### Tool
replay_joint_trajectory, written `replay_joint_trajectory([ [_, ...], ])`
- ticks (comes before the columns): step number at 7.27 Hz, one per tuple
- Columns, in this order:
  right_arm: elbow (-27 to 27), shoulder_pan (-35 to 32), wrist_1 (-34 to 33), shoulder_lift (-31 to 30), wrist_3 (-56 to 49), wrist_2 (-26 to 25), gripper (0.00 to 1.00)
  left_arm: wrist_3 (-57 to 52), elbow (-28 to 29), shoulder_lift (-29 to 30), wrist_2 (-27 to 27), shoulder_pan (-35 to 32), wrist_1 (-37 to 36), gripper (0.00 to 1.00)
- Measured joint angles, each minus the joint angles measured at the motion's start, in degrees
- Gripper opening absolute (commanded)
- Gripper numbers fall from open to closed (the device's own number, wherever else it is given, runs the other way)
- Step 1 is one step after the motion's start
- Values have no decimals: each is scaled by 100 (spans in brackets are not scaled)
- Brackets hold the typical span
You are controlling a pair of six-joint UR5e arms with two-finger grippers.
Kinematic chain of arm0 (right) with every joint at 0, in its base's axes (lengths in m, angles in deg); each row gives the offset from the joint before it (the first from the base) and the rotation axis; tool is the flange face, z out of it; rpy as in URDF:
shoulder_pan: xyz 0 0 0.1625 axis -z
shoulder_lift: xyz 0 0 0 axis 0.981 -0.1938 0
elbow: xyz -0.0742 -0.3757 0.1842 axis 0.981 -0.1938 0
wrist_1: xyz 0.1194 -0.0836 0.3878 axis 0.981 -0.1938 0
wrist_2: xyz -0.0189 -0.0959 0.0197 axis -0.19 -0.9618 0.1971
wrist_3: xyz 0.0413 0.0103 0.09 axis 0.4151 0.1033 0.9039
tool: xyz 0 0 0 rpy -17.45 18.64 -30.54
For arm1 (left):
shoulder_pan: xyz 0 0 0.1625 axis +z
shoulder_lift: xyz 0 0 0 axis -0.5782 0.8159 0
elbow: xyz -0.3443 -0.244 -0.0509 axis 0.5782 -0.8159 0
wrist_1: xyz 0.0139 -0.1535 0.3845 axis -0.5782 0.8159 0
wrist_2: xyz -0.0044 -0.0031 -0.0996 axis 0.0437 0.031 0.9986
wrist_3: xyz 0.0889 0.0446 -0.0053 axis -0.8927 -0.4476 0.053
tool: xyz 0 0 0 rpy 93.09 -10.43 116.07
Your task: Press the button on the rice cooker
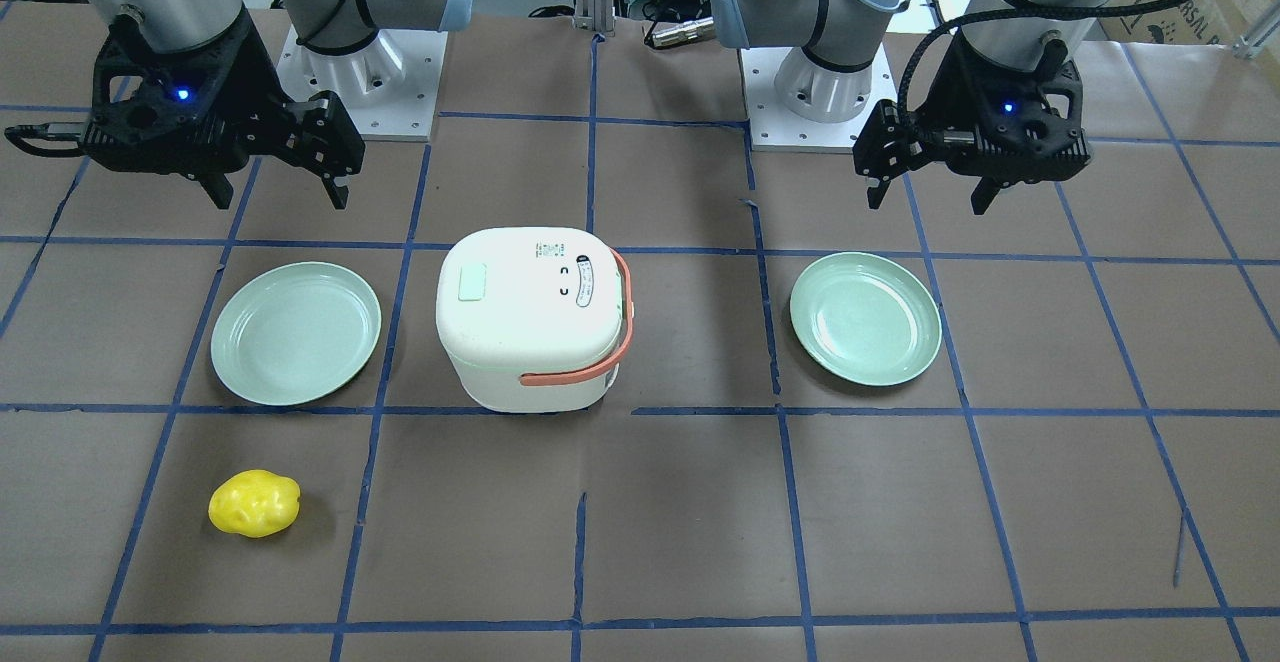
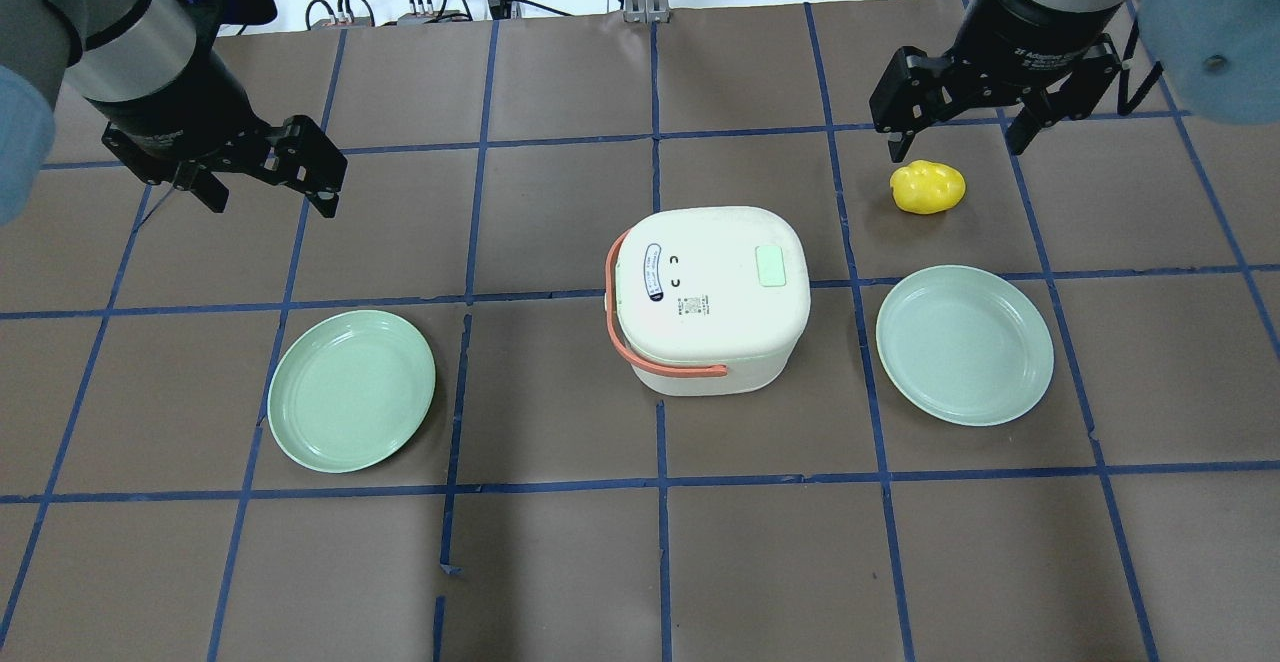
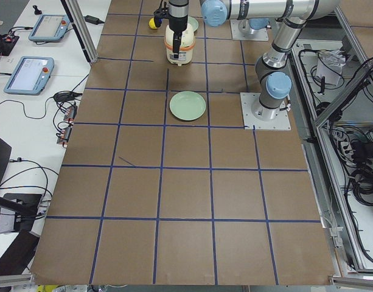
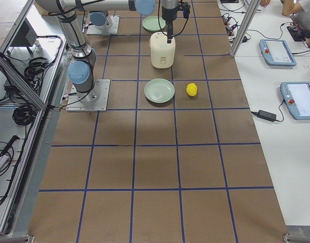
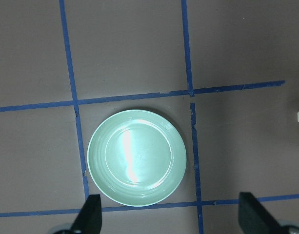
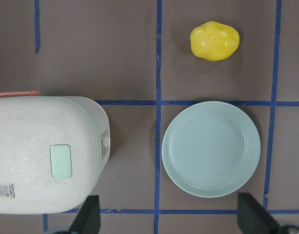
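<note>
Cooker button (image 2: 771,266) well apart from both jaws

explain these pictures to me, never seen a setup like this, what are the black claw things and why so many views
These are two robot arms at a table, each ending in a black two-finger claw called a gripper. Six cameras caught the same moment: one faces the robot, one looks over its shoulders, two sit at the table's ends, and one rides on each wrist looking down. On the table stands a white rice cooker with an orange handle and a pale green pad on its lid, likely the button to press. A green plate lies on each side of it, the left plate and the right plate, both empty, and a yellow potato-like lump sits past the right plate. The left gripper and right gripper hang open above the table, holding nothing.
</note>
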Motion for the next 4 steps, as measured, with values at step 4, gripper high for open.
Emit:
replay_joint_trajectory([
  [4,13,-13,4,-6,2,10,60,0,0,0,-2,0,0,100],
])
